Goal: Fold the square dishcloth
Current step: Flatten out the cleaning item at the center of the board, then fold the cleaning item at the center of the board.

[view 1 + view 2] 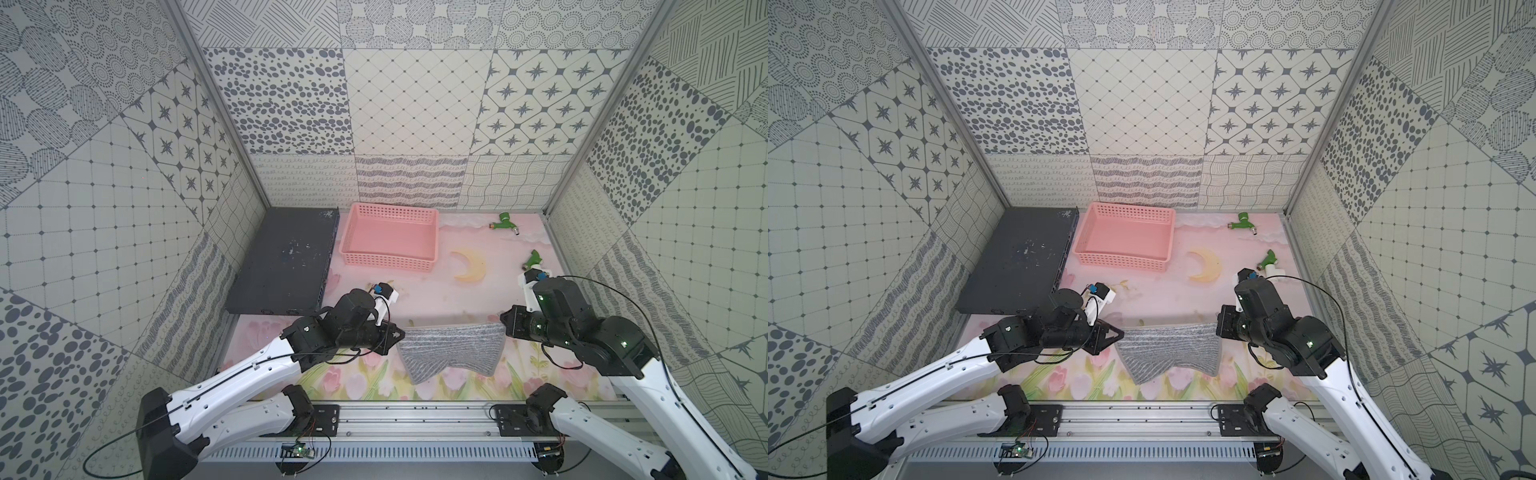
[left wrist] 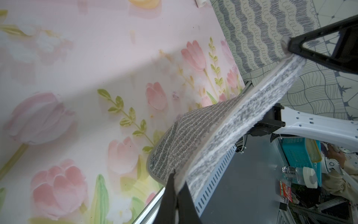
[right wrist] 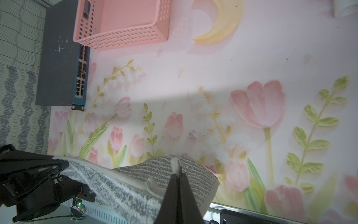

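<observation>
Square dishcloth is up off the counter, stretched between both hands, well in front of the pink basket on the arm-base side and a little to the basket's right. Left hand is pressed together on one upper corner; right hand is pressed together on the other; each pinches the hem. In the left wrist view the fingers lie flat against each other with the cloth edge caught between them; the right wrist view shows the same of its fingers, with a tuft of cloth poking past the tips and a small loop just beside them. The top edge runs taut and nearly level from hand to hand; the body hangs below it, the two lower corners drooping further than the middle of the lower edge; cannot tell whether those corners touch the counter. One face is fluffy with broad pale stripes, the other finer-ribbed; a paler hem runs round the edge. A dark network switch lies just beside the basket's left wall; a yellow moon print sits on the counter surface just right of the basket's front corner; two green fittings lie further right of the basket, well apart from it and from the cloth.
</observation>
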Controlling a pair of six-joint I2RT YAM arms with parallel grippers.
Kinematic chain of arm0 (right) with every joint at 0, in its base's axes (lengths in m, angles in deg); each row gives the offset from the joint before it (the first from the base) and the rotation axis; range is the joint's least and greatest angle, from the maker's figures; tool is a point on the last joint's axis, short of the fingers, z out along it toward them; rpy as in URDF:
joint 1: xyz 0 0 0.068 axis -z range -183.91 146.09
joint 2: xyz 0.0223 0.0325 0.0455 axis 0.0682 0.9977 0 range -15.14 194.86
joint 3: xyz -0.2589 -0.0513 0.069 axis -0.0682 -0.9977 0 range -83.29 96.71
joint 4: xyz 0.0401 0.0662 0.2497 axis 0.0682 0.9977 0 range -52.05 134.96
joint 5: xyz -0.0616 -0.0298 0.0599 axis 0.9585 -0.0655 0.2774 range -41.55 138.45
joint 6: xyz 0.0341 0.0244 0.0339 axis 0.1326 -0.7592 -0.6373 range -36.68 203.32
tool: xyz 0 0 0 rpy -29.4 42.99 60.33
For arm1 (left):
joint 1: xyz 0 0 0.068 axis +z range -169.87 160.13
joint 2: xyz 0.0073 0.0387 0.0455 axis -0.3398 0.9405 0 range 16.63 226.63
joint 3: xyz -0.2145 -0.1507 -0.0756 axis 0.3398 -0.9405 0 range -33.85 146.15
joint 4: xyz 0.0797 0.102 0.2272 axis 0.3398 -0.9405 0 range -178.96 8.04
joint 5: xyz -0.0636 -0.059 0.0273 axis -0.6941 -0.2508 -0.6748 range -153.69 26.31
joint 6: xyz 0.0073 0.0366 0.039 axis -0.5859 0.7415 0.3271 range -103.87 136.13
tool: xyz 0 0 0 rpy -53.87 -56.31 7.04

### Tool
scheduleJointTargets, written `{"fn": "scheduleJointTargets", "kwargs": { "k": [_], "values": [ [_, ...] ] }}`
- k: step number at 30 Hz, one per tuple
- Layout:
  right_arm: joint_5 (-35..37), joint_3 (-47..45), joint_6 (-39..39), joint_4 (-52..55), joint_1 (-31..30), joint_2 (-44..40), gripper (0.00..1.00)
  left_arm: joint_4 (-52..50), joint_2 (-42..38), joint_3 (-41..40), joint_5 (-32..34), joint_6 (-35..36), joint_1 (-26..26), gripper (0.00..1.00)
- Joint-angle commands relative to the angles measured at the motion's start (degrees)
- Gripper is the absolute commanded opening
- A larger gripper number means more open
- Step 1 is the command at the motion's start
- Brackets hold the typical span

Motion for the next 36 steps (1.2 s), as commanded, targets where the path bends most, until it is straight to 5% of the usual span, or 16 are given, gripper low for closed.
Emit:
{"fn": "scheduleJointTargets", "kwargs": {
  "k": [1,7,21,36],
  "values": [
    [7.7,-1.0,2.6,-7.3,0.9,5.3,0.00,9.1,4.5,-0.5,2.8,1.0,1.6,0.00],
    [11.0,0.1,9.4,-22.3,7.3,21.2,0.00,27.6,16.7,1.4,-3.3,8.5,10.8,0.00],
    [0.8,7.7,14.2,-45.0,15.2,49.7,0.00,41.5,46.9,16.2,-11.9,18.0,20.1,0.00],
    [2.2,1.4,13.9,-48.7,17.0,46.8,0.00,43.7,44.6,7.1,-5.6,23.1,20.7,0.00]
  ]
}}
